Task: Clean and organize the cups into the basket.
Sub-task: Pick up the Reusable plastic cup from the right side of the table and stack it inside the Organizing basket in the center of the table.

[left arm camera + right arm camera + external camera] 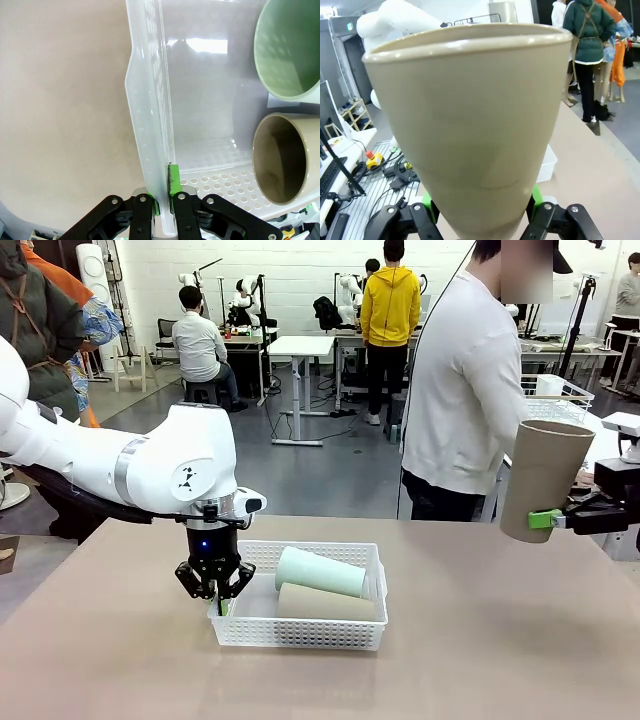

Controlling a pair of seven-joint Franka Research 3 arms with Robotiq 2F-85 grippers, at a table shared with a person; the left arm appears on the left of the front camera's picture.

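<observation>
- Right gripper [556, 519] is clamped on the held cup [545, 478], green pads pinching its narrow bottom end. In the right wrist view the right gripper [480, 216] has a finger on each side of the held cup [475, 125].
- That cup is tan, up in the air, mouth on top and base down, so its long axis is near vertical with a slight lean.
- It hangs well right of the basket [300, 632] and higher than its rim, over the right part of the table [480, 660].
- Left gripper [214, 588] is closed tight on the basket's left wall. The left wrist view shows the left gripper [167, 196] pinching that thin wall of the basket [150, 125], one finger inside and one outside.
- Inside the basket, the mint cup [320, 572] and a tan cup [325, 602] lie on their sides in the right half. Mint is at the far side, tan at the near side.
- Both have their long axis running left-right along the basket, with the mouths of the mint cup [290, 50] and tan cup [280, 160] facing the left wall.
- The bit that matters, as a guess: the basket is left of and below the right gripper, so the held cup has to travel left and down. It probably needs tipping from upright onto its side.
- The right arm owns that move, and the left looks busy steadying the basket.
- A person [465, 390] stands at the far side, behind the basket.
</observation>
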